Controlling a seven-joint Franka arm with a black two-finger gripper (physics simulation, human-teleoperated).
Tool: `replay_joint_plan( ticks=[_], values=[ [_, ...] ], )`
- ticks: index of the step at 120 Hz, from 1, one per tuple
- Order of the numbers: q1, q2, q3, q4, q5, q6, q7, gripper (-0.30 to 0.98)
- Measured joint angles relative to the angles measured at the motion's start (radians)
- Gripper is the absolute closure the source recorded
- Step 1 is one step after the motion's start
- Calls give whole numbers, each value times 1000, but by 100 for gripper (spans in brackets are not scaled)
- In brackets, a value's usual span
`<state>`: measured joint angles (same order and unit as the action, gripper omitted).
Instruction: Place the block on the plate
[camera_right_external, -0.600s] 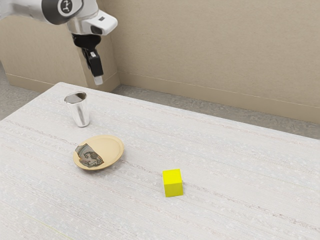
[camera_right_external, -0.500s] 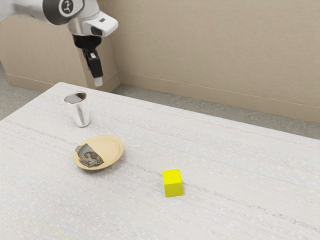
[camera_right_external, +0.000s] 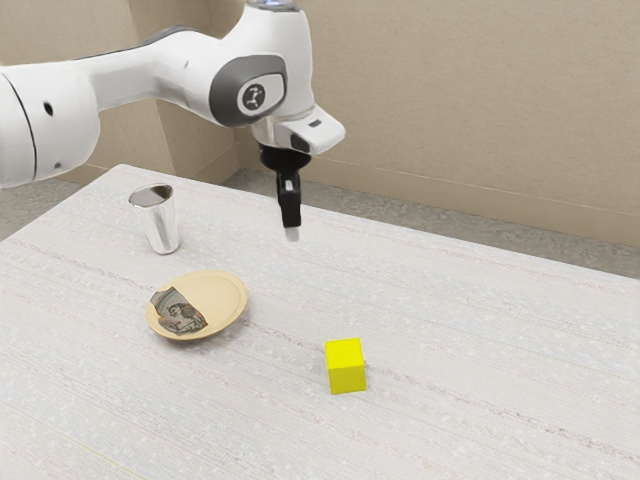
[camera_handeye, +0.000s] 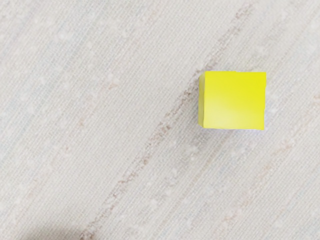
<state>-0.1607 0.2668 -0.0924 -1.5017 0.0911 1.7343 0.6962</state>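
So the yellow block (camera_right_external: 346, 367) is sitting flat on the pale table (camera_right_external: 480, 350), apart from the plate (camera_right_external: 222, 294), off toward the exterior view's right. My gripper (camera_right_external: 291, 235) hangs above the table, not touching the block, and honestly I can't tell if it's open or closed. The block's off-center in the wrist view, so I'd guess the hand needs to shift over before dropping. Go straight down misaligned and it could land on the block's top or shove it away; a badly turned hand might catch corners and twist it. Once it's picked up, carrying too low could clip the plate's raised rim, and letting go over that rim could leave the block tilted or sliding off. The metal cup (camera_right_external: 160, 225) near the plate could get knocked if the hand overshoots.
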Motion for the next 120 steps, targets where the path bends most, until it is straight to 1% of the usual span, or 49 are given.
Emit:
replay_joint_plan(
  ticks=[11, 33, 62, 72, 84, 104, 120],
  values=[
    [-12, 39, 3, -16, -7, 42, -3, 0],
    [-55, 75, 5, -87, -2, 147, -15, 0],
    [-151, 132, 5, -98, -1, 221, -50, 0],
    [-155, 140, 5, -105, -3, 239, -62, 0],
    [-154, 153, 4, -160, -11, 286, -74, 0],
    [-146, 167, 5, -233, -48, 362, -92, 0],
    [-125, 150, 5, -296, -75, 413, -103, 0]
  ],
)
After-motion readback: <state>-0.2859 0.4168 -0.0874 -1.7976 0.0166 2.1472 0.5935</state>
